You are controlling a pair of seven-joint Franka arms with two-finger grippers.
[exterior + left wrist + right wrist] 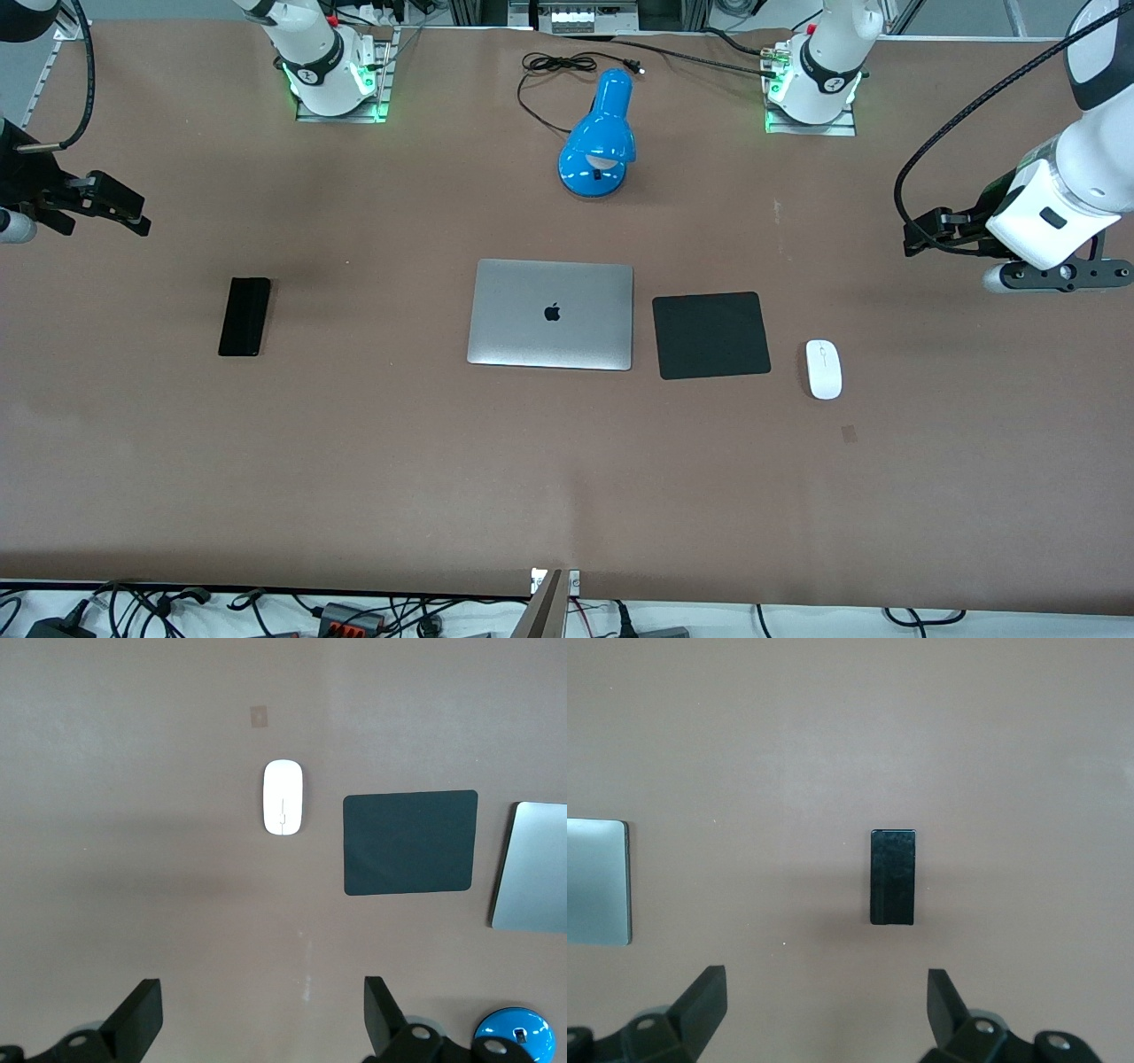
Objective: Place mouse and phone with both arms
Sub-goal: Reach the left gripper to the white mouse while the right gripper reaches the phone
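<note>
In the front view, a closed silver laptop (550, 314) lies at the middle of the brown tabletop (567, 478). A square black mouse pad (710, 335) sits just beside it toward the left arm's end, and the white mouse (823, 369) lies near the pad, further toward that end and slightly nearer the camera. The black phone (244, 316) lies flat toward the right arm's end, well apart from the laptop. A blue desk lamp (598, 137) with its black cord lies farther from the camera than the laptop. The left gripper (926, 232) hangs over the tabletop's left-arm end; the right gripper (115, 208) hangs over the right-arm end.

In the left wrist view, the left gripper (263, 1014) has its jaws spread wide and empty above bare tabletop, with the mouse (283, 797), mouse pad (409, 842), laptop edge (532, 866) and lamp (516, 1036) visible.

In the right wrist view, the right gripper (827, 1005) likewise has its jaws wide apart and empty, with the phone (893, 876) lying on the tabletop and the laptop edge (598, 881) off to one side.
</note>
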